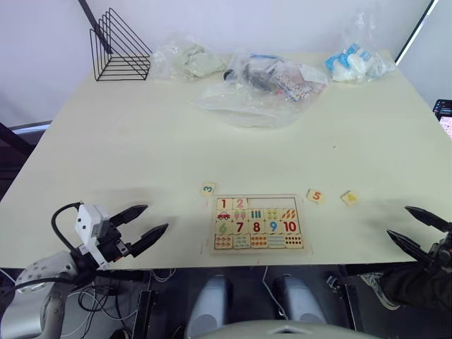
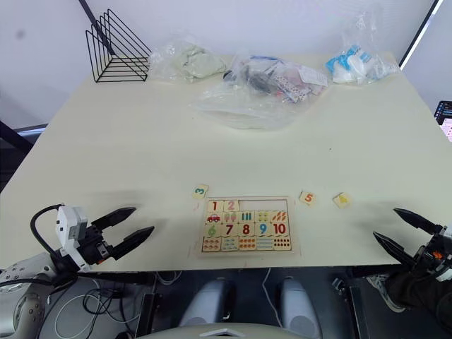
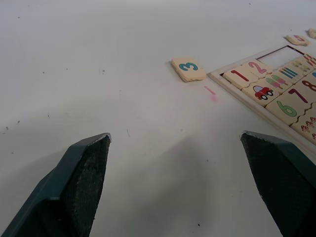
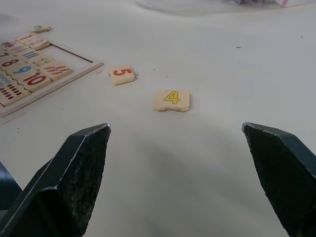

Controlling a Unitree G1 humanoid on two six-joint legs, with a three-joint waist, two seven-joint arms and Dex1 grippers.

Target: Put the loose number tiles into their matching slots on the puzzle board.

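Note:
The puzzle board (image 1: 213, 233) lies near the table's front edge, between my two grippers. Tiles 1 (image 3: 240, 75) and 2 (image 3: 257, 67) sit in its top row, and the slots (image 1: 272, 203) to their right are bare. Loose tile 3 (image 1: 207, 188) rests just off the board's far left corner. To the right of the board lie tile 5 (image 1: 316, 196) and tile 4 (image 1: 349, 198). My left gripper (image 1: 155, 217) hovers open, left of the board. My right gripper (image 1: 398, 221) is open too, right of tile 4 (image 4: 171, 100). Both hold nothing.
A black wire rack (image 1: 120, 46) stands at the far left corner of the table (image 1: 141, 141). Three clear plastic bags line the far side: one beside the rack (image 1: 187, 60), a large one in the middle (image 1: 265, 88), one at the far right (image 1: 357, 62).

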